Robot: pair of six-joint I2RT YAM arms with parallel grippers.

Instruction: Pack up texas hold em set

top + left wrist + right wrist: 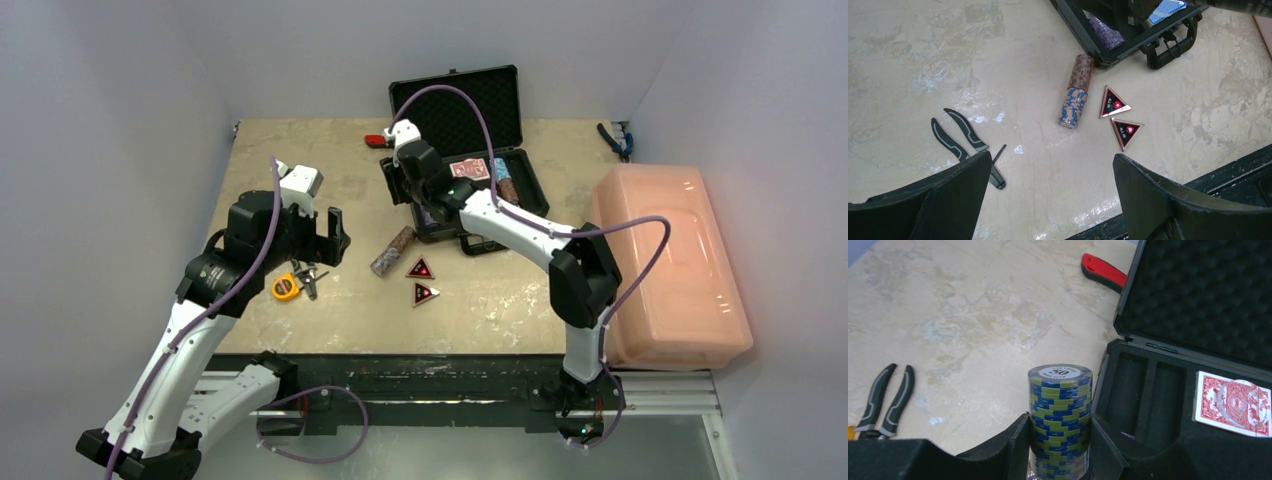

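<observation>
The right gripper (pixel 1059 452) is gripping a blue-and-green chip stack (pixel 1060 405) upright, jaws half-closed around it, just beside the open briefcase (pixel 1143 385), where the red deck (pixel 1233 402) is lying. The left gripper (pixel 1053 200), wide apart and empty, is hovering to the left of a second chip stack (pixel 1077 90) and 2 triangular markers (pixel 1114 102) lying on the bench (pixel 923 60). Slotting seems to be in hand; the next move is calling for laying the held stack into an empty foam channel.

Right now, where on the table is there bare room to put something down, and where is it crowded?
Bare: the far left corner of the table, between its left edge and the red-handled tool; the near strip between the triangular markers and the pink bin. Crowded: the middle, where the lying chip stack, the markers and the case sit close.
</observation>
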